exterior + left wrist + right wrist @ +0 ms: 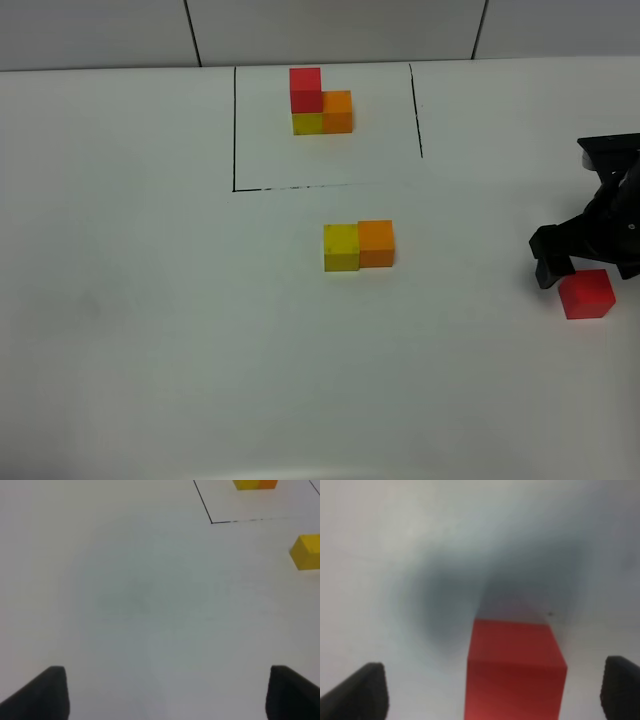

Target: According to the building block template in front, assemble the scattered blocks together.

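One template (321,103) of three cubes and three scattered blocks (342,248)

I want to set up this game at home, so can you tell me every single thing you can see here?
building block template: one cluster of three cubes, red on top of yellow with orange beside, at the far side of the table
black frame: one, black drawn lines, framing the template
yellow block: one, yellow, mid-table, touching the orange block
orange block: one, orange, mid-table, on the yellow block's right in the high view
red block: one, red, alone near the table's right edge
table: one, white, under everything
left gripper: one, black, open, over bare table, holding nothing
right gripper: one, black, open, fingers either side of the red block, not gripping it
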Controlling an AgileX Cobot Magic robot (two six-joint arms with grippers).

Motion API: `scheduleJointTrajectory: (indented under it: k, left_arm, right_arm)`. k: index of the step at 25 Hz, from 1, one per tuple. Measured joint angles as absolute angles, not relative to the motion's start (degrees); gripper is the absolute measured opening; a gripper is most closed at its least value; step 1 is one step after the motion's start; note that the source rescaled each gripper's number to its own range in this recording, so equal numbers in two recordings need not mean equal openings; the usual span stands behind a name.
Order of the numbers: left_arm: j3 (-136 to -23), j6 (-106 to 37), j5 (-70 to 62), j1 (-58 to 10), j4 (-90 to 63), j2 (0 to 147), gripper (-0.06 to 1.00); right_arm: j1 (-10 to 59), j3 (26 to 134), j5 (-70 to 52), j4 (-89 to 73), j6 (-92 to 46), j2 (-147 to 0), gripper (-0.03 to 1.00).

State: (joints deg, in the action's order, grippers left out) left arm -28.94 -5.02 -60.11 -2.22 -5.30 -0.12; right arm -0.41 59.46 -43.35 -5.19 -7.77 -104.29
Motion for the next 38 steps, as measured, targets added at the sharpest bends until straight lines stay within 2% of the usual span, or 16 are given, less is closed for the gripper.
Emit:
scheduleJointTrajectory:
  k: [19, 28, 30, 31, 32, 34, 35, 36, 38]
  left_arm:
    - [-28.9, -5.0, -60.1, -2.2, -5.3, -0.1, 0.69]
    - [-28.9, -5.0, -60.1, -2.2, -5.3, -0.1, 0.69]
    - [-28.9, -5.0, -60.1, -2.2, -5.3, -0.1, 0.69]
    - [-28.9, -5.0, -60.1, -2.2, -5.3, -0.1, 0.69]
    - [-28.9, -5.0, -60.1, -2.2, -5.3, -0.1, 0.69]
    - [-28.9, -5.0, -60.1, -2.2, -5.3, -0.1, 0.69]
    - [-28.9, -5.0, -60.1, -2.2, -5.3, -0.1, 0.69]
    - [-28.9, -5.0, -60.1, -2.2, -5.3, -0.1, 0.69]
    - [-28.9, -5.0, -60.1, -2.2, -5.3, -0.1, 0.69]
  right_arm:
    - [0.5, 59.5, -44.0, -7.2, -3.8, -104.6, 0.73]
    - [0.5, 59.5, -42.5, -7.2, -3.7, -109.5, 0.72]
    - [0.5, 59.5, -42.5, -6.8, -3.6, -109.7, 0.66]
    - [0.5, 59.5, -42.5, -6.5, -3.2, -109.7, 0.59]
    - [0.5, 59.5, -42.6, -6.0, -2.6, -109.7, 0.49]
    - [0.5, 59.5, -43.4, -4.5, -1.6, -109.7, 0.23]
    - [0.5, 59.5, -44.0, -3.6, -1.1, -109.7, 0.05]
    - [0.5, 59.5, -44.8, -2.9, -0.9, -109.6, 0.01]
    - [1.0, 59.5, -46.3, -0.8, -1.1, -108.8, 0.00]
